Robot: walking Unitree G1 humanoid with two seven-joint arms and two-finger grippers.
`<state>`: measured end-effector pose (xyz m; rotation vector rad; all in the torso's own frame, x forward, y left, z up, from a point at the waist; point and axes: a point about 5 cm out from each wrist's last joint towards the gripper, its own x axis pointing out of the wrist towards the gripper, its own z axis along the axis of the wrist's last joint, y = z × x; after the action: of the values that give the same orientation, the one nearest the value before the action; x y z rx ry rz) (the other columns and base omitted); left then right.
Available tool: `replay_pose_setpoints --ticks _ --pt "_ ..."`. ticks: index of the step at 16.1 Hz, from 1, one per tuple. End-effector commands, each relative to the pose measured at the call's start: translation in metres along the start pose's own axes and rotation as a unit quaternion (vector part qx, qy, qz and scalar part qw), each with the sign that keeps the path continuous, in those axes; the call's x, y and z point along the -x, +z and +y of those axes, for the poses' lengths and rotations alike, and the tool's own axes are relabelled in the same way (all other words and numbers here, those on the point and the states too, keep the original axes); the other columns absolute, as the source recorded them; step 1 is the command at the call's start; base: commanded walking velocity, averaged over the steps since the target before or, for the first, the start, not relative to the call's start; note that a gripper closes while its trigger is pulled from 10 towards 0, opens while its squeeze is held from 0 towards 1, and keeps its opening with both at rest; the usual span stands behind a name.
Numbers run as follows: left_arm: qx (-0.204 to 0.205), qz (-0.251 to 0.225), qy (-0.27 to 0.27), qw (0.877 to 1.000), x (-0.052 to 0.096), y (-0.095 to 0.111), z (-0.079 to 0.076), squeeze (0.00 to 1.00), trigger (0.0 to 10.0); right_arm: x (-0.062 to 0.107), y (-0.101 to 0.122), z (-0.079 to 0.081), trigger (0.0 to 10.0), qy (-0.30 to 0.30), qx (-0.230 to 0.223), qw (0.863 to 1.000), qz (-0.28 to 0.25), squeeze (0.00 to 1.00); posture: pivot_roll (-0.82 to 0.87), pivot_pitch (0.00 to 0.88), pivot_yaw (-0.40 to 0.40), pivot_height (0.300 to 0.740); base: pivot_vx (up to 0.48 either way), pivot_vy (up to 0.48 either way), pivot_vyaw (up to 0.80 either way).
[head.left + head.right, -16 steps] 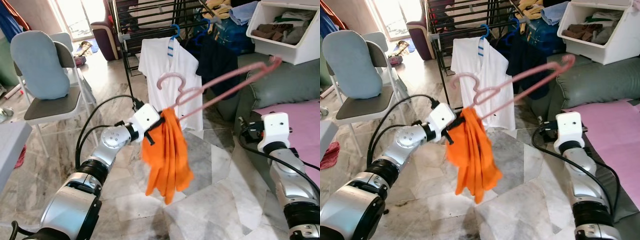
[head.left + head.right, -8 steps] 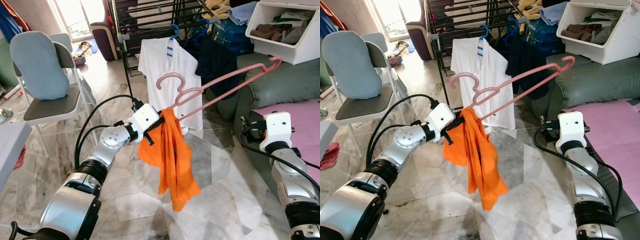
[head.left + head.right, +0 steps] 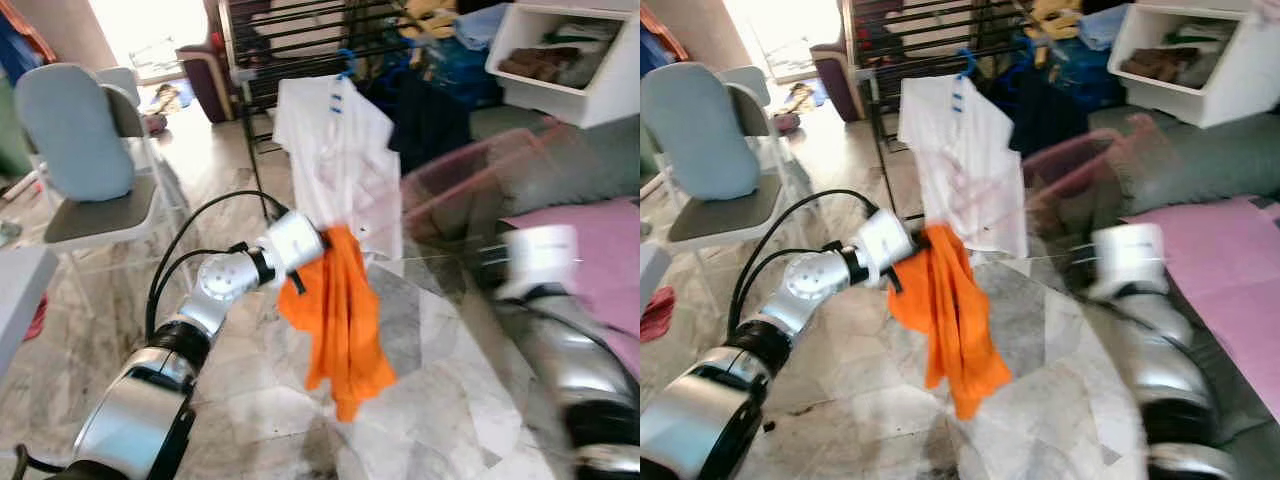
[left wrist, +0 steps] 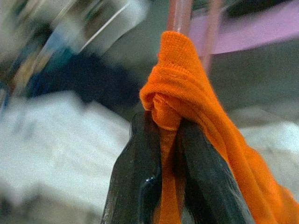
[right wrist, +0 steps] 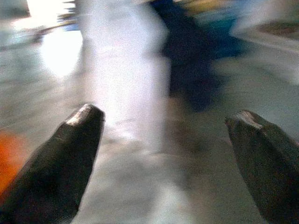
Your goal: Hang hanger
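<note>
At far left stands a grey chair [image 3: 85, 180] with a pale blue cushion. Next, the left arm reaches forward over the marble floor [image 3: 250, 390]. The left gripper [image 4: 163, 140] is clamped on a bunched orange garment [image 3: 342, 310] at the near end of a pink hanger [image 3: 1080, 160]. The hanger's long axis runs from that gripper up and away to the robot's right. It is heavily smeared by motion, so its hook cannot be made out.

Behind the hanger, a white shirt [image 3: 338, 150] hangs on a blue hanger from a black drying rack [image 3: 300, 40]. The rack lies ahead of and above the left gripper, so hanging the hanger probably calls for lifting and reaching forward. The left arm is the nearer one and already carries the load.

At right, the right arm is raised but blurred. The right gripper [image 5: 163, 154] has its two fingers spread wide, holding nothing.

The left wrist view shows the pinch on the cloth, and two pink bars rising beyond it. The head views show the rack and where the hanger points.
</note>
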<state>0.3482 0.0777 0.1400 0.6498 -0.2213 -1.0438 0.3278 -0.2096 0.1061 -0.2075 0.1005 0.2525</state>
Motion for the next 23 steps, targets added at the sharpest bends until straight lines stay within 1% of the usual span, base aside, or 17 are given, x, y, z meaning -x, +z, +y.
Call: replay_pose_setpoints --ticks 1,2,3,4,5,6,9,10,11,12,14,15,16,17,18,19,23 --pt "-0.043 -0.036 -0.017 0.998 -0.006 0.016 0.000 0.00 0.0 -0.012 0.007 0.028 10.0 0.074 0.003 0.997 -0.004 0.00 -0.18 0.000 0.101 0.740 0.000 0.000 0.00" --pt "-0.044 -0.039 -0.016 0.998 -0.006 0.017 0.000 0.00 0.0 -0.013 0.008 0.033 10.0 0.090 0.000 0.996 -0.007 0.00 -0.18 0.000 0.100 0.740 0.000 0.000 0.00" --pt "-0.052 -0.041 -0.017 0.998 -0.007 0.018 -0.001 0.00 0.0 -0.015 0.010 0.044 10.0 0.123 0.019 0.992 -0.016 0.00 -0.17 0.000 0.096 0.740 0.000 0.000 0.00" --pt "-0.055 -0.043 -0.019 0.997 -0.008 0.018 -0.002 0.00 0.0 -0.015 0.011 0.051 10.0 0.143 0.025 0.989 -0.019 0.00 -0.18 0.000 0.094 0.740 0.000 0.000 0.00" --pt "-0.055 -0.044 -0.020 0.997 -0.008 0.018 -0.003 0.00 0.0 -0.015 0.010 0.054 10.0 0.157 0.020 0.987 -0.014 0.00 -0.18 0.000 0.093 0.740 0.000 0.000 0.00" --pt "-0.061 -0.047 -0.021 0.997 -0.008 0.019 -0.005 0.00 0.0 -0.014 0.009 0.064 10.0 0.206 0.021 0.978 -0.004 0.00 -0.18 0.000 0.089 0.740 0.000 0.000 0.00" --pt "-0.068 -0.054 -0.003 0.996 -0.008 0.022 0.000 0.00 0.0 -0.006 -0.004 0.068 10.0 0.261 0.053 0.963 0.032 0.00 -0.18 0.000 0.079 0.740 0.000 0.000 0.00" --pt "-0.067 -0.054 0.001 0.996 -0.006 0.023 0.003 0.00 0.0 -0.005 -0.008 0.066 10.0 0.261 0.057 0.963 0.039 0.00 -0.18 0.000 0.079 0.740 0.000 0.000 0.00" --pt "-0.060 -0.066 0.008 0.996 -0.006 0.027 0.007 0.00 0.0 -0.007 -0.015 0.060 10.0 0.240 0.056 0.967 0.061 0.00 -0.18 0.000 0.079 0.740 0.000 0.000 0.00" --pt "-0.045 -0.087 0.018 0.995 -0.007 0.035 0.013 0.00 0.0 -0.011 -0.023 0.055 10.0 0.214 0.055 0.972 0.086 0.00 -0.17 0.000 0.077 0.740 0.000 0.000 0.00" --pt "-0.014 -0.125 0.038 0.991 -0.007 0.051 0.023 0.00 0.0 -0.015 -0.031 0.053 10.0 0.180 0.043 0.976 0.112 0.00 -0.17 0.000 0.076 0.740 0.000 0.000 0.00" --pt "0.009 -0.158 0.059 0.986 -0.004 0.067 0.036 0.00 0.0 -0.018 -0.042 0.053 10.0 0.142 0.035 0.979 0.145 0.00 -0.15 0.000 0.062 0.740 0.000 0.000 0.00" --pt "0.020 -0.176 0.077 0.981 0.002 0.077 0.047 0.00 0.0 -0.018 -0.049 0.054 10.0 0.129 0.031 0.977 0.170 0.00 -0.13 0.000 0.050 0.740 0.000 0.000 0.00" --pt "0.023 -0.182 0.089 0.979 0.007 0.080 0.055 0.00 0.0 -0.018 -0.050 0.051 3.8 0.119 0.016 0.977 0.178 0.00 -0.13 0.000 0.045 0.740 0.000 0.000 0.00" --pt "0.024 -0.182 0.104 0.977 0.014 0.081 0.063 0.00 0.0 -0.017 -0.050 0.041 0.0 0.093 -0.013 0.978 0.184 0.00 -0.13 0.000 0.042 0.740 0.000 0.000 0.00" --pt "0.027 -0.178 0.115 0.977 0.021 0.080 0.069 0.00 0.0 -0.016 -0.051 0.032 0.0 0.070 -0.027 0.979 0.188 0.00 -0.13 0.000 0.038 0.740 0.000 0.000 0.00" --pt "0.027 -0.178 0.115 0.977 0.021 0.080 0.069 0.00 0.0 -0.016 -0.051 0.032 0.0 0.070 -0.027 0.979 0.188 0.00 -0.13 0.000 0.038 0.740 0.000 0.000 0.00"
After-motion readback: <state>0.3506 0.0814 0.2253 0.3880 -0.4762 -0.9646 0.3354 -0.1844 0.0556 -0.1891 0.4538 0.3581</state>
